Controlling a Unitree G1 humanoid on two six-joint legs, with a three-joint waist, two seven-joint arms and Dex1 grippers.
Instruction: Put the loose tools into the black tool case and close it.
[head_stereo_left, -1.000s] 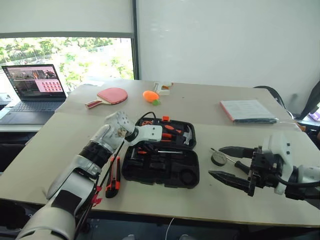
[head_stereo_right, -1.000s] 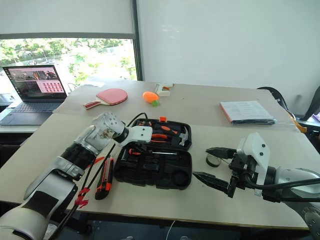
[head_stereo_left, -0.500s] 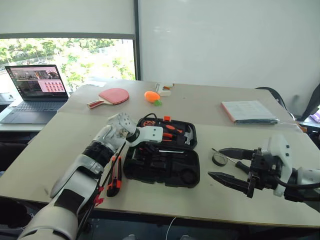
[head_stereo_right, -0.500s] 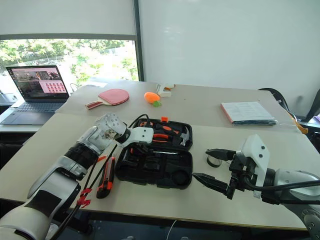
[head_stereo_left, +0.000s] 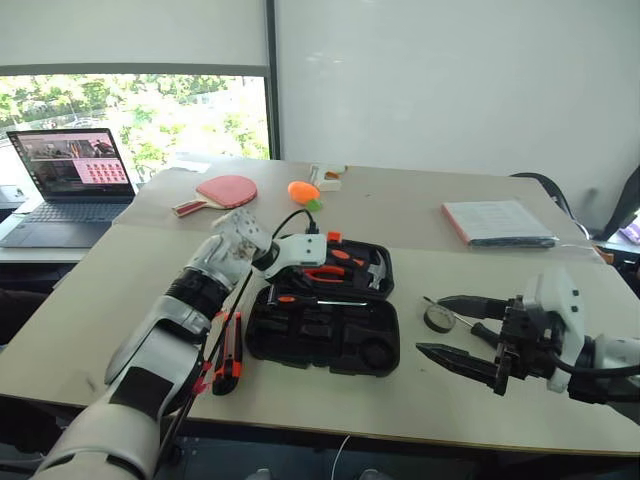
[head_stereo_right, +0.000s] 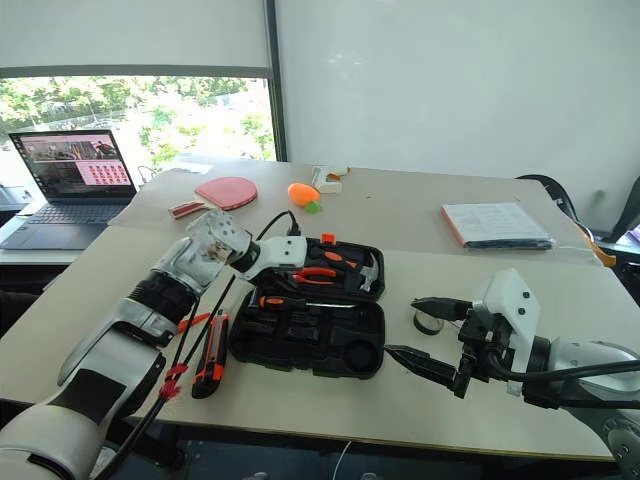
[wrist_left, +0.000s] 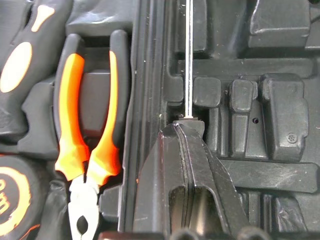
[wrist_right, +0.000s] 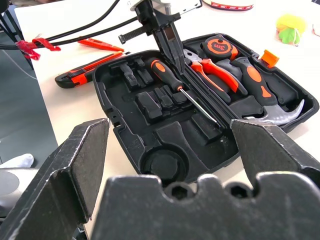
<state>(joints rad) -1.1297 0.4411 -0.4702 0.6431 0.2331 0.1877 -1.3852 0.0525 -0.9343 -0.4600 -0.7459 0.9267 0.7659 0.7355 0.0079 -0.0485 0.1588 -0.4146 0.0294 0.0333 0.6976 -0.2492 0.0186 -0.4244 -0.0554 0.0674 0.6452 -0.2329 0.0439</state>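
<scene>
While the left gripper (wrist_right: 159, 31), jaws shut, hovers over a screwdriver (wrist_right: 172, 84) in the open tool case (head_stereo_left: 322, 345), right gripper (head_stereo_left: 455, 327) jaws gape wide.

The left gripper (head_stereo_left: 291, 276) has drawn back a little from the near half of the case (head_stereo_left: 330, 352) toward the hinge, its fingers shut as before. It now stands slightly higher and farther. The black-and-orange screwdriver (head_stereo_left: 300, 298) it half covered now lies in plain sight in its slot, handle to the left, shaft to the right. The forearm has swung with it, and the black cable (head_stereo_left: 289, 218) over the wrist arches higher.
</scene>
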